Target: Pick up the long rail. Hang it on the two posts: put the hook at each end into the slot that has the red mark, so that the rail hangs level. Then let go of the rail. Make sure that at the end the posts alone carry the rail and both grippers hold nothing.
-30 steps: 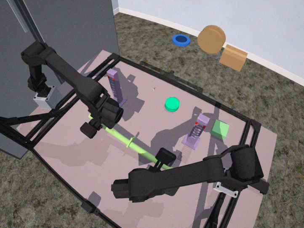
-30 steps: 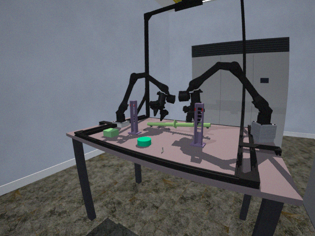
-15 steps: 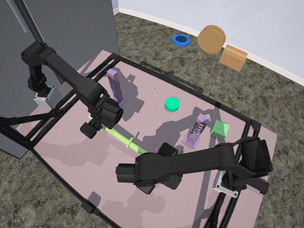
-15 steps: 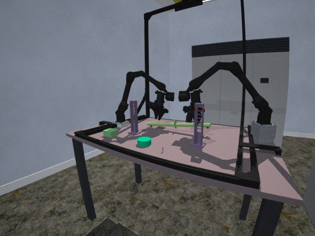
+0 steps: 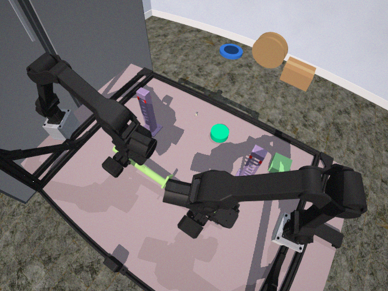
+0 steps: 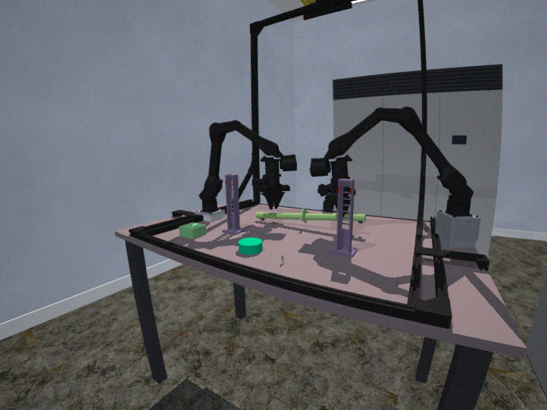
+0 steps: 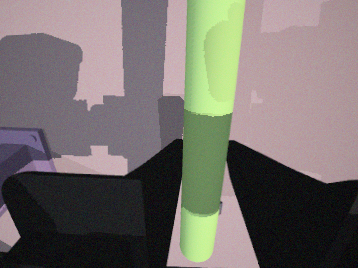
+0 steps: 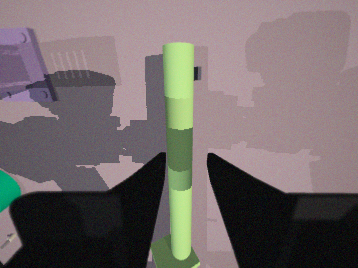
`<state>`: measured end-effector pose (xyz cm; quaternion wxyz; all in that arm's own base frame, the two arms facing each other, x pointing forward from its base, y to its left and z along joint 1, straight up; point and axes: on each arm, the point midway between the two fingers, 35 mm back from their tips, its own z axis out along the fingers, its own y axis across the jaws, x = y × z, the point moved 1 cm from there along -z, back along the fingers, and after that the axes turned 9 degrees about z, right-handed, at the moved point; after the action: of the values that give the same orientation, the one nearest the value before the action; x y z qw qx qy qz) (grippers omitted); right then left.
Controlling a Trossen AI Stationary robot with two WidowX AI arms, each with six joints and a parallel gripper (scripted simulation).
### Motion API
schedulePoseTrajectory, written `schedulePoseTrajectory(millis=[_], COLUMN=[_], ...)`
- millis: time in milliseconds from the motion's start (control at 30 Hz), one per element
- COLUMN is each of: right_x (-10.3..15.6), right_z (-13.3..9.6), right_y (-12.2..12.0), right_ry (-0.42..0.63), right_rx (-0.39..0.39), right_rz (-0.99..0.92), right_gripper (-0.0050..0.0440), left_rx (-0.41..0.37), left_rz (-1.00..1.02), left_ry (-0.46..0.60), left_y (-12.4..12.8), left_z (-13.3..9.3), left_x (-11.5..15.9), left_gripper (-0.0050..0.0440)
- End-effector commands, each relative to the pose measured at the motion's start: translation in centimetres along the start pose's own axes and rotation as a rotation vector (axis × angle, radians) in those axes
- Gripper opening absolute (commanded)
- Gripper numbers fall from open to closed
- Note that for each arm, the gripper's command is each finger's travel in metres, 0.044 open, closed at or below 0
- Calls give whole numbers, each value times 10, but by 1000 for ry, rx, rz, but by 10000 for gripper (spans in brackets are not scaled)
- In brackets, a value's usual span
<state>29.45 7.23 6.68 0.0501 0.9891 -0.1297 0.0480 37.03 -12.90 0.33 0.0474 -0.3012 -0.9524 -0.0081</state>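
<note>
The long light-green rail [image 5: 150, 174] [image 6: 319, 217] [image 7: 207, 160] [image 8: 180, 115] lies low over the table, a collar at its middle. Whether it touches the table I cannot tell. My left gripper [image 6: 329, 211] [image 7: 204, 147] is shut on the rail near one end. My right gripper [image 6: 273, 207] [image 8: 186, 157] is partly open; its fingertips stand just above the rail's other half, one on each side, with gaps. One purple post [image 5: 148, 113] [image 6: 341, 241] stands on the left arm's side, the other [image 5: 257, 151] [image 6: 229, 214] on the right arm's side. Both have red marks near the top. The hooks are mostly hidden.
A teal disc [image 5: 219, 133] [image 6: 250, 245] lies between the posts, towards the table edge. A green block [image 5: 279, 163] [image 6: 192, 230] lies beside the right arm's post. A tiny pale piece [image 5: 196, 113] [image 6: 282, 260] lies near the disc. Black frame bars [image 5: 220, 102] edge the table.
</note>
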Motion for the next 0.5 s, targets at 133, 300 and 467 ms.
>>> schedulePoseTrajectory(millis=[133,300,467], right_x=[-1,-1,-1], right_z=[2,3,7], right_y=[6,13,12], right_ry=[-4,-6,-6], right_rx=[65,109,110], right_rz=[-18,-39,-39], right_gripper=[160,160,160], left_rx=[-2,-1,-1], left_rz=[9,0,0], left_ry=[4,3,3], left_y=[-2,2,2], left_z=[0,-2,-2], left_x=[0,1,1], left_gripper=[0,0,0])
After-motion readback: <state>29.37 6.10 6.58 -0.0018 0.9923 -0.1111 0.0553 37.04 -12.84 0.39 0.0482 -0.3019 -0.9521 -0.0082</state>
